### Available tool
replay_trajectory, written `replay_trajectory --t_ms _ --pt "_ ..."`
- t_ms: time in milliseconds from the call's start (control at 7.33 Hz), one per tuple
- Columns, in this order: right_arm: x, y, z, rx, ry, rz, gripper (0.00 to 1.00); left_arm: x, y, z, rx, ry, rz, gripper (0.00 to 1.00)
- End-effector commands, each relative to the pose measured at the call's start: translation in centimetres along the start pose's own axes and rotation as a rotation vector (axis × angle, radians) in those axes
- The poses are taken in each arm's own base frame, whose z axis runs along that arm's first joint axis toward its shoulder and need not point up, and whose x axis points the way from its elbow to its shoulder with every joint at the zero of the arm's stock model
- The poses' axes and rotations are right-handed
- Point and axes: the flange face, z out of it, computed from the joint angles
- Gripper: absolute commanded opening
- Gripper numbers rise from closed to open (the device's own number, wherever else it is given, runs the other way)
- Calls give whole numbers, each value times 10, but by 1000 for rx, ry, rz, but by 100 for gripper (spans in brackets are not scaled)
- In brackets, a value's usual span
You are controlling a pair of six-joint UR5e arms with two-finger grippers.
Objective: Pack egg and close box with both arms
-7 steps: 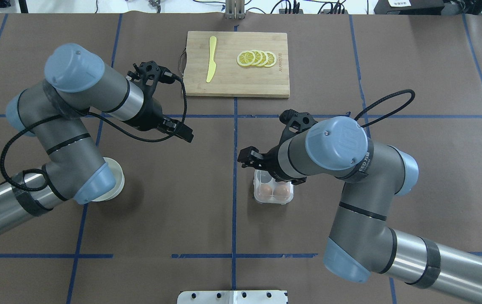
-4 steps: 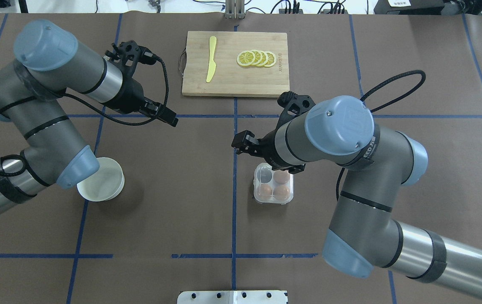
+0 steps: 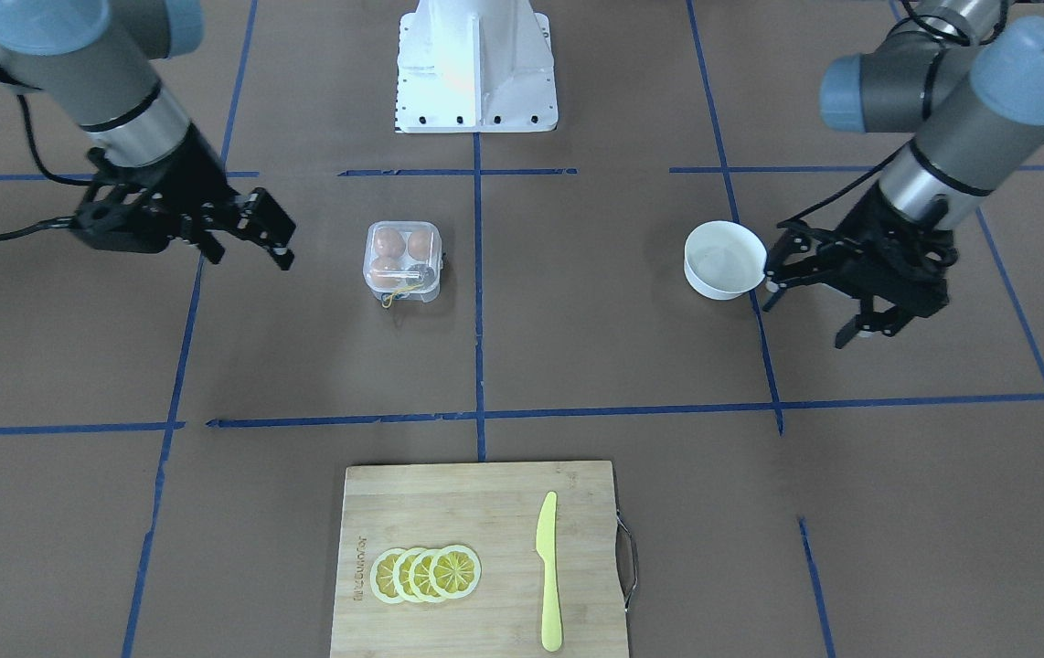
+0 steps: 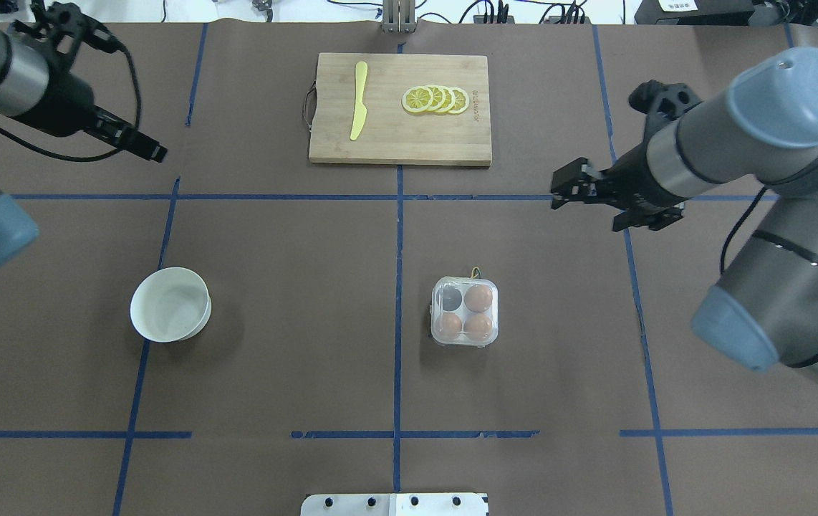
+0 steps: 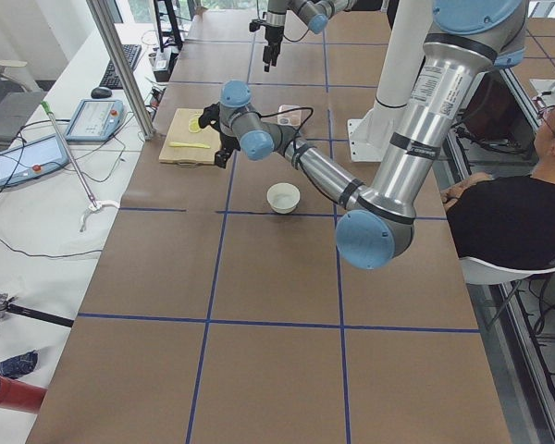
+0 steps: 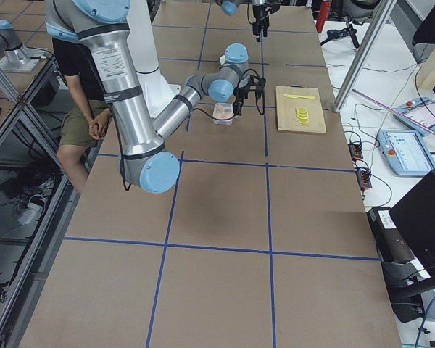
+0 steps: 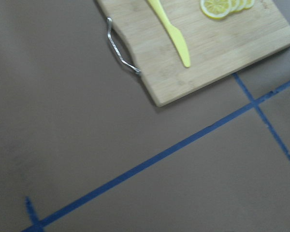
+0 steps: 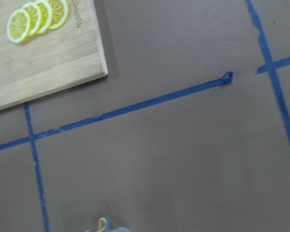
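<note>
- Roughly at the middle of the table, seen from above, the clear box sits with its lid down, just toward 4 o'clock of the crossing blue tape lines.
- Three brown eggs fill its cells; the cell at the box's 10 o'clock corner is empty.
- The right gripper hovers at 2 o'clock of the box, well apart, fingers spread, holding nothing.
- The left gripper hangs at the table's 10 o'clock, fingers parted, carrying nothing.
- A white bowl stands at 9 o'clock of the box, well apart.
- A wooden cutting board lies at 12 o'clock, bearing a yellow knife and lemon slices.
</note>
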Motion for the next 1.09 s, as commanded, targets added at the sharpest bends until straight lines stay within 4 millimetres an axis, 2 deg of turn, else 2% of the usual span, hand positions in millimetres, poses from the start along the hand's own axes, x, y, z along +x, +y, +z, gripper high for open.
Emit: replay_trajectory --t_ms 0,136,273,409,545,682,955 --pt "149 -59 -53 -15 68 -154 100 -123 76 -35 -51 -128 129 90" --pt "220 -72 -75 -13 120 -232 100 -170 93 -57 -55 -180 122 91" --pt "272 -85 -100 -13 169 -286 100 -204 108 -67 -72 -211 102 100" --pt "309 -95 -131 -42 172 -299 100 -241 134 -95 -92 -255 6 100" --pt "337 -100 -155 -61 183 -326 100 -255 148 -100 -130 -264 -18 100" --pt "347 -99 -157 -88 191 -334 100 -275 164 -110 -188 -270 -60 100" --pt "365 -105 -141 -123 177 -280 100 -272 182 -124 -318 -252 -218 100"
